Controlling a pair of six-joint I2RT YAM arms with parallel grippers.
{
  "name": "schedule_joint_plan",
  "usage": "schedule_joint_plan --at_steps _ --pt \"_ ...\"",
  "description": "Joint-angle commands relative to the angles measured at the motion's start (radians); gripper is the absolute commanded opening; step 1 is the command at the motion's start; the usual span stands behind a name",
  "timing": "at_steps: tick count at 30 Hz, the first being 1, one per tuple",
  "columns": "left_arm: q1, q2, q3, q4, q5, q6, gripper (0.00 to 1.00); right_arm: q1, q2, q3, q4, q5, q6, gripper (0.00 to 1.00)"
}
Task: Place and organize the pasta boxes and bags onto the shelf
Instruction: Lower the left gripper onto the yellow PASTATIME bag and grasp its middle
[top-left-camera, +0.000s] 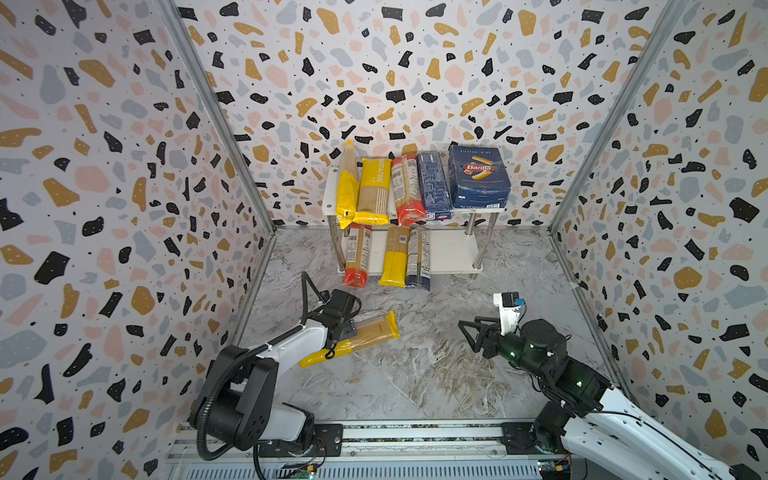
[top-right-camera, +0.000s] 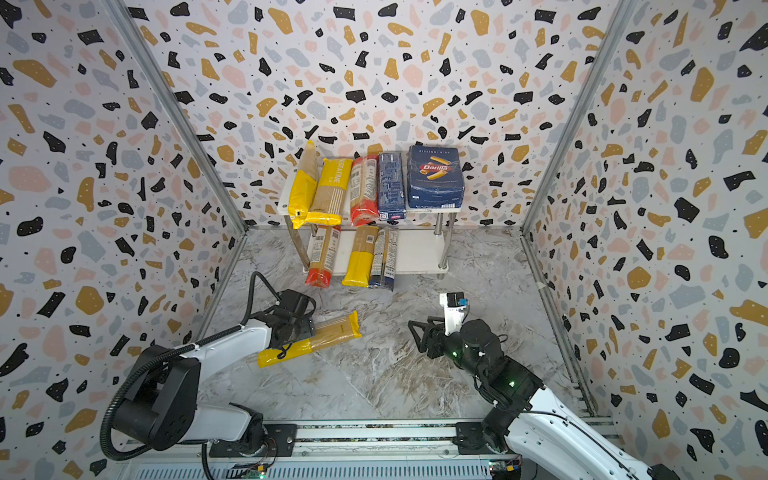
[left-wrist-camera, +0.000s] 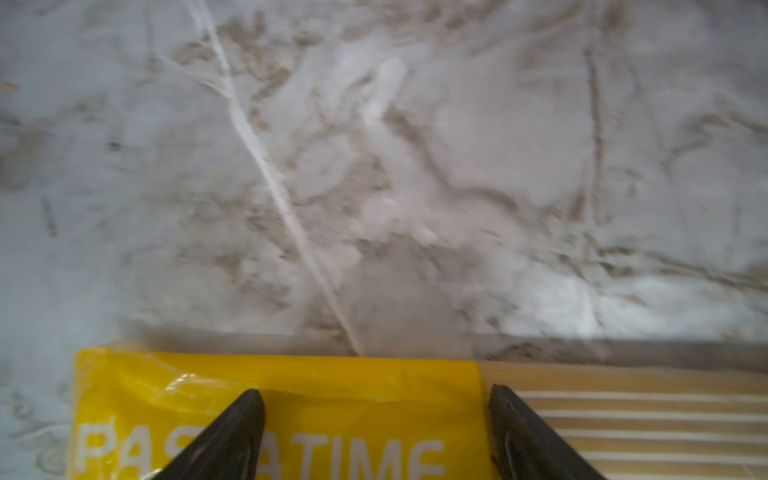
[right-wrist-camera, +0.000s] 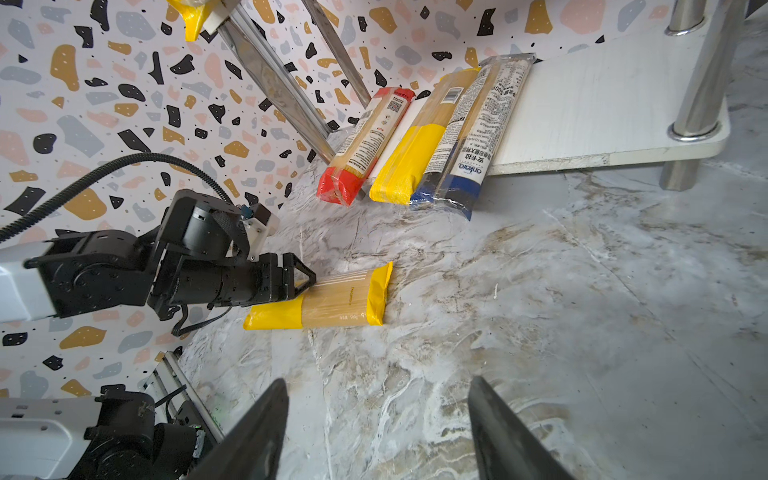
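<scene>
Marble floor (top-left-camera: 436, 374) is occupied by one last bag (top-left-camera: 374, 330); rest is stacked on shelf (top-left-camera: 453, 249); left gripper (left-wrist-camera: 374, 395) is spread over bag, right gripper (right-wrist-camera: 378, 380) parted, empty.

Loose bag (right-wrist-camera: 336, 297): flat on the floor (right-wrist-camera: 540, 332), directly under the left gripper (left-wrist-camera: 376, 392); left of the right gripper (right-wrist-camera: 378, 384), well apart from it.
Shelf (top-right-camera: 415, 253): ahead of both grippers, at the back wall.
Upper board (top-left-camera: 330, 195), left to right: three bags (top-left-camera: 374, 191), narrow box (top-left-camera: 434, 187), wide box (top-left-camera: 478, 176).
Lower board (top-left-camera: 453, 253), on the left gripper's side: three more bags (top-left-camera: 395, 257), ends overhanging toward the grippers.
</scene>
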Motion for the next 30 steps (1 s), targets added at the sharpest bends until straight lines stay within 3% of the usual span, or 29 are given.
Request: schedule_joint_plan --at_steps 1,4,7,10,12,15,21,28,30 --pt "-0.113 -0.004 -0.01 -0.028 0.019 -0.08 0.84 -0.003 -0.031 -0.003 -0.038 0.007 0.007 0.69" --pt "-0.197 -0.025 0.011 -0.061 -0.018 -0.081 0.85 -0.003 -0.04 -0.002 -0.055 0.016 0.008 0.69" --pt "-0.23 -0.06 0.012 -0.08 0.016 -0.045 0.86 -0.003 -0.044 0.003 -0.064 0.018 0.007 0.69" --pt "-0.239 -0.082 0.046 -0.141 0.048 0.057 0.91 -0.003 -0.037 0.008 -0.068 0.01 0.003 0.69" --pt "-0.243 -0.077 0.086 -0.194 0.071 0.13 1.0 -0.003 -0.031 0.008 -0.064 -0.001 0.003 0.7" --pt "-0.247 -0.053 0.131 -0.257 0.066 0.189 1.0 -0.003 -0.023 0.008 -0.055 -0.007 0.012 0.7" --pt "-0.247 -0.067 0.13 -0.226 0.044 0.153 1.0 -0.003 -0.029 0.022 -0.077 -0.006 0.008 0.71" --pt "-0.308 0.034 0.189 -0.273 0.212 0.331 1.0 -0.003 -0.031 0.026 -0.079 -0.026 -0.013 0.73" --pt "-0.353 0.083 0.224 -0.258 0.183 0.342 1.0 -0.003 -0.025 0.026 -0.073 -0.036 -0.013 0.73"
